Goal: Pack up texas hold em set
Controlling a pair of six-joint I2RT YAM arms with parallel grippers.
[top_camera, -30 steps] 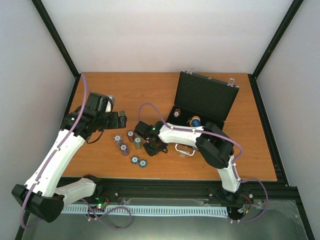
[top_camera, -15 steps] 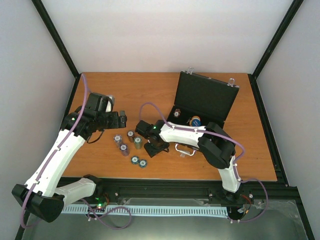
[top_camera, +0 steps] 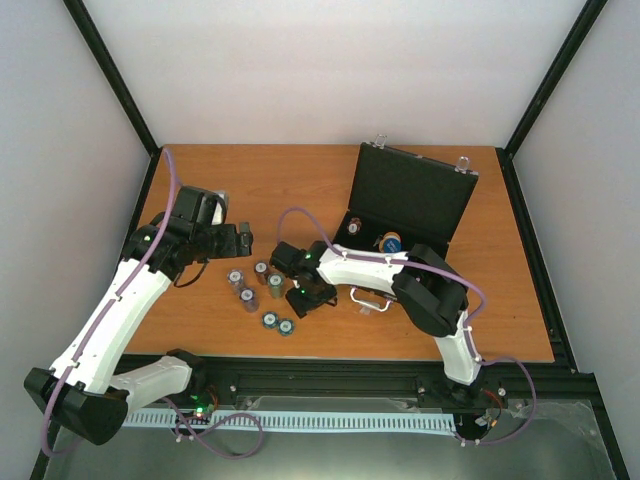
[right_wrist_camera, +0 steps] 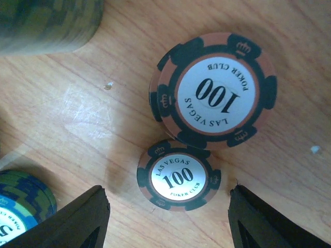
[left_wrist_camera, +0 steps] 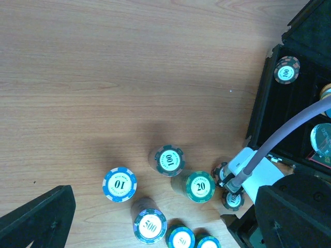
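Right wrist view is showing the right end effector (right_wrist_camera: 166,204), jaws wide, straddling a lone 100 chip (right_wrist_camera: 178,180) on the table (right_wrist_camera: 77,119), likely lining up a pick; left end effector (left_wrist_camera: 155,227) is hovering wide; black case (top_camera: 415,195) is sitting open nearby.

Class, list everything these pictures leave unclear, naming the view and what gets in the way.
Right wrist view: green stack, top left, blurred and cut by the edge; value unreadable.
Right wrist view: blue-green chip, bottom left, cut by the edge; number incomplete.
Left wrist view: one chip stack half hidden behind the right arm.
Top view: case floor partly covered by the right arm; chip values too small.
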